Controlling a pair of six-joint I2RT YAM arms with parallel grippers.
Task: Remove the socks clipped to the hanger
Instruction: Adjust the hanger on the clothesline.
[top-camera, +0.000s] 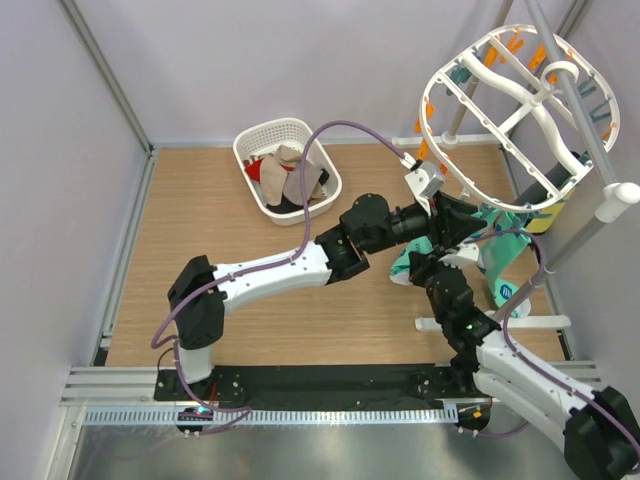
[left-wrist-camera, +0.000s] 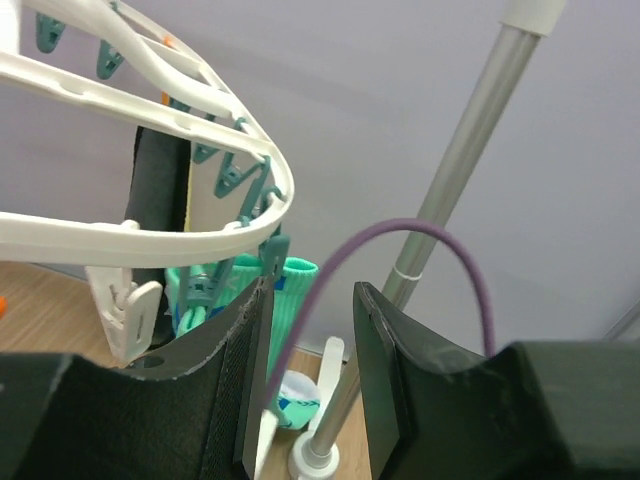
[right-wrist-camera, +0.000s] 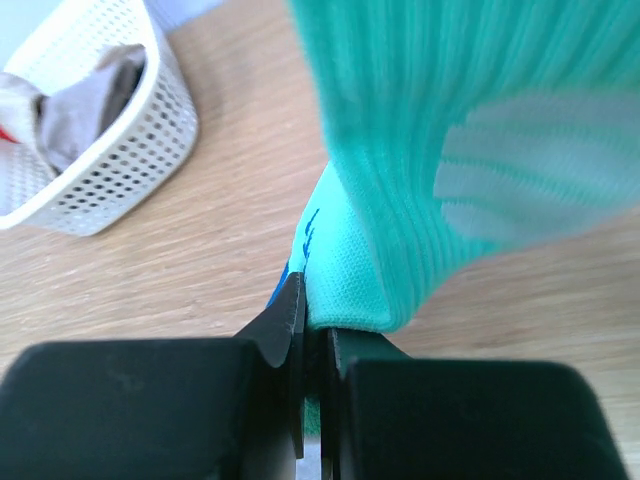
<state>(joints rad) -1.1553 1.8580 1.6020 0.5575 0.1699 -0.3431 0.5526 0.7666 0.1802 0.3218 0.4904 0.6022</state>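
The hanger (top-camera: 432, 105) hangs tilted from a stand at the far right corner of the table (top-camera: 250, 320). Two teal socks dangle beneath its near rim. The right fingers (right-wrist-camera: 285, 320) are pressed shut on one sock's lower end, low over the table, probably to hold the fabric taut and catch it when it comes free. The left fingers (left-wrist-camera: 385, 360) stand about half open with nothing between them. They are raised just under the rim beside a teal peg (left-wrist-camera: 272, 250), probably so they can squeeze that peg open. From the left wrist view the peg appears to grip the sock's cuff, though the overlap makes this hard to confirm. Several other socks (top-camera: 285, 175) lie heaped in a white basket (top-camera: 252, 178) near the table's far edge, well apart from the hanger. This suggests the teal ones are among the last to come off.
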